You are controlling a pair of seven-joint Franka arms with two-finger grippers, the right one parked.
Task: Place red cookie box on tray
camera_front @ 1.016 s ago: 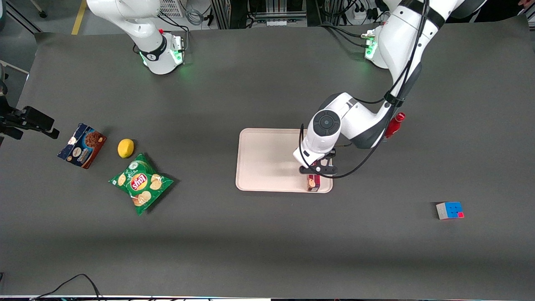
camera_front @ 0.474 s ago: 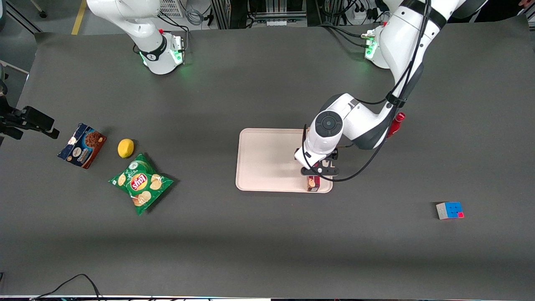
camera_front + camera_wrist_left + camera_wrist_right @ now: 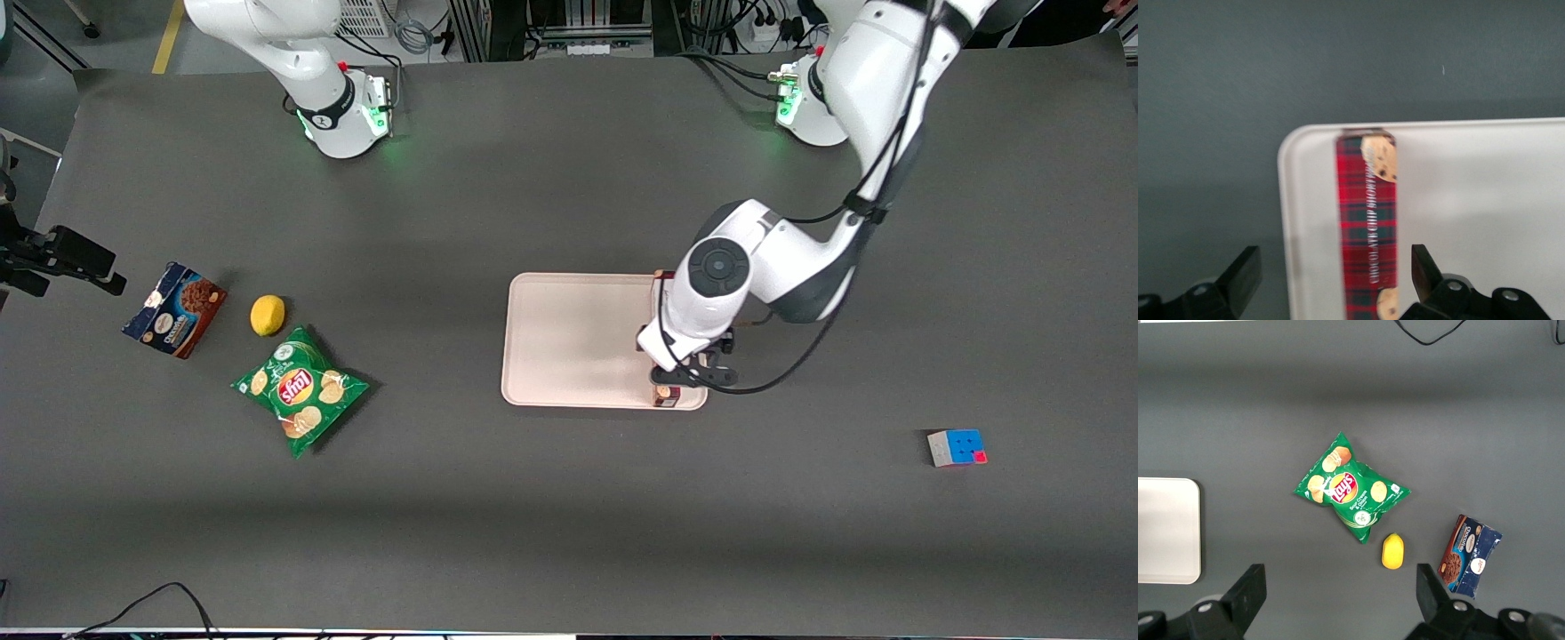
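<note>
Lying flat on the tray (image 3: 1485, 200) along its edge toward the working arm's end, the red cookie box (image 3: 1367, 227) looks set down, so the placing step seems done. The gripper (image 3: 1336, 280) hangs just above it, fingers spread wide and clear of the carton; next it need only lift straight away without nudging the box.

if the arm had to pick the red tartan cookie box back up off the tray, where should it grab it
Probably across the two long sides near mid-length, coming straight down. The long narrow dark-red tartan cookie box lies flat along one edge of the pale pink-beige rectangular tray, narrow enough to pass between the fingers. The left gripper hangs open above it, already straddling its width. One finger would have to fit between the box and the nearby low rim.
</note>
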